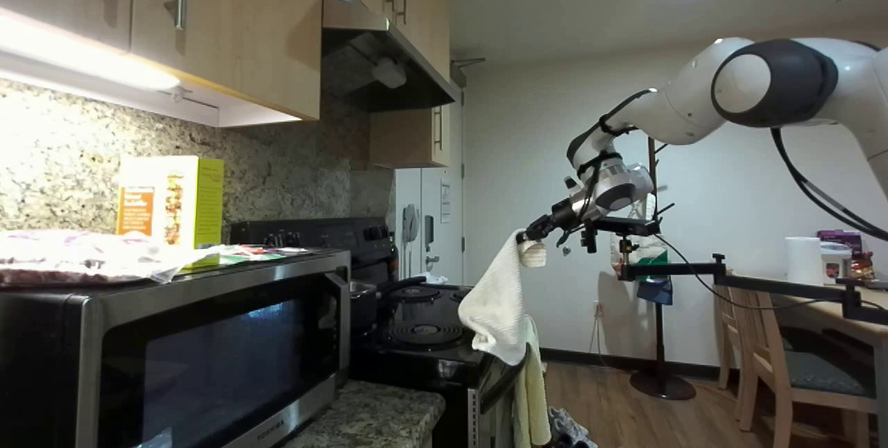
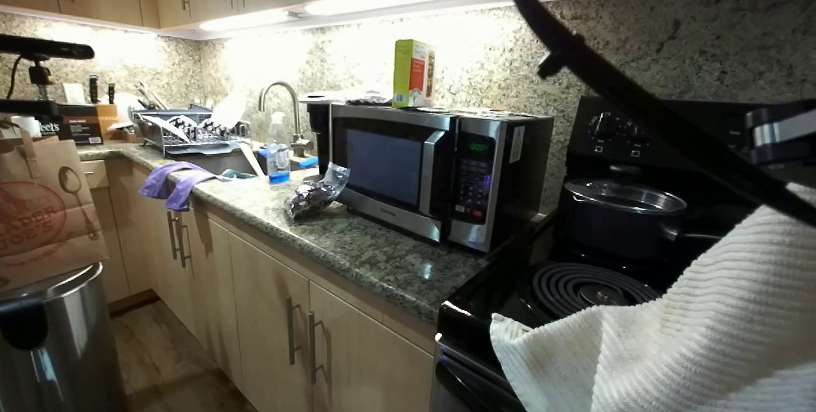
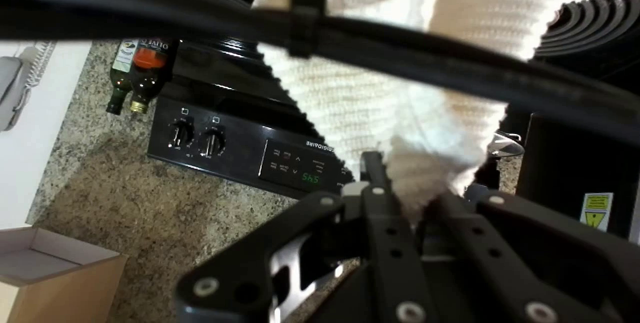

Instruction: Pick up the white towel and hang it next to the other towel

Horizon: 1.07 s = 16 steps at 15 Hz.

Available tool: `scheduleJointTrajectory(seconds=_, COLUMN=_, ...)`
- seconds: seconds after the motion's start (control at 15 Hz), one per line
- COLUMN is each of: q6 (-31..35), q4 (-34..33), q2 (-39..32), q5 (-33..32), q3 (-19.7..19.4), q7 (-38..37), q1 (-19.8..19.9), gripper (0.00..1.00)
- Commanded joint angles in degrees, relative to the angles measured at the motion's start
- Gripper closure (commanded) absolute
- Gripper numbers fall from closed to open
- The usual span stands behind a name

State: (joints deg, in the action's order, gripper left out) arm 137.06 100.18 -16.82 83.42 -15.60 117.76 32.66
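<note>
The white towel [image 1: 496,302] hangs in loose folds from my gripper [image 1: 525,234], over the front edge of the stove. My gripper [image 3: 407,188] is shut on a gathered upper part of the towel, and the towel [image 3: 325,90] fans out beyond the fingers in the wrist view. In an exterior view the towel [image 2: 701,335] fills the lower right, in front of the cooktop. The other towel [image 1: 531,392], pale yellow, hangs at the oven handle [image 1: 501,387], just below and partly behind the white towel. The right fingertip is partly hidden by cloth.
The black stove [image 1: 430,358] has coil burners and a lidded pot [image 2: 625,220]. A microwave [image 2: 389,163] stands on the counter beside it. A range hood [image 1: 381,59] juts out above. Bottles [image 3: 140,70] stand beside the stove. A black cable [image 3: 200,15] crosses the wrist view.
</note>
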Motion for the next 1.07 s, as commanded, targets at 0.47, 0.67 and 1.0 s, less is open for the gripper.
scheduleJointTrajectory(seconds=0.47, q6=6.14, q4=-0.04, q2=-1.98, q5=1.75, q3=-2.50, q7=1.26, q1=-3.42, gripper=0.91)
scheduleJointTrajectory(seconds=0.67, q6=4.57, q4=0.15, q2=-2.62, q5=11.96, q3=-1.81, q7=9.78, q1=-1.92, gripper=0.91)
scheduleJointTrajectory(seconds=1.0, q6=-8.90, q4=1.06, q2=-2.60, q5=28.48, q3=-5.04, q7=28.87, q1=-0.18, gripper=0.92)
